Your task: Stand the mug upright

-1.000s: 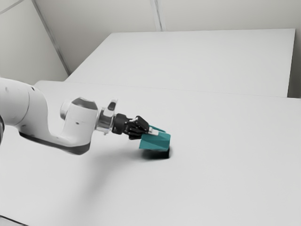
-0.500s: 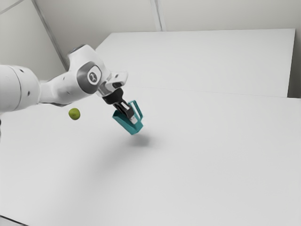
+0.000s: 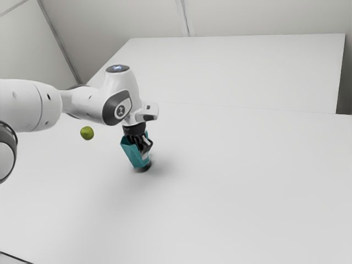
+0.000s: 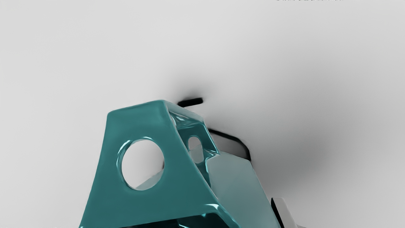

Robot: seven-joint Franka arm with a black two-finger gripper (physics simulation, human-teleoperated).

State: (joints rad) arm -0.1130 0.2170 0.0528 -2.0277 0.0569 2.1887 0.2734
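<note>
Mug point(image 3: 132, 152) leaning, not standing straight: its upper end is tipping toward the exterior view's left, its lower end is pointing down at the bench point(image 3: 231, 187). Gripper point(image 3: 145, 154) is reaching down from above and grasping the mug by its side, on the part facing the exterior view's right.

Dark shadow point(image 3: 142, 168) is lying right under the mug's low end. Base is hanging very near the bench or touching it; cannot tell which.

Wrist view: mug is presenting a broad teal face with a round opening; a paler side is sloping away beside it. One finger point(image 4: 285, 211) is showing just beside that paler side. Thin dark strips of shadow are edging the far end of the mug.

Green ball point(image 3: 87, 133) is sitting below the arm point(image 3: 82, 103), toward the exterior view's left, well apart from the mug.
</note>
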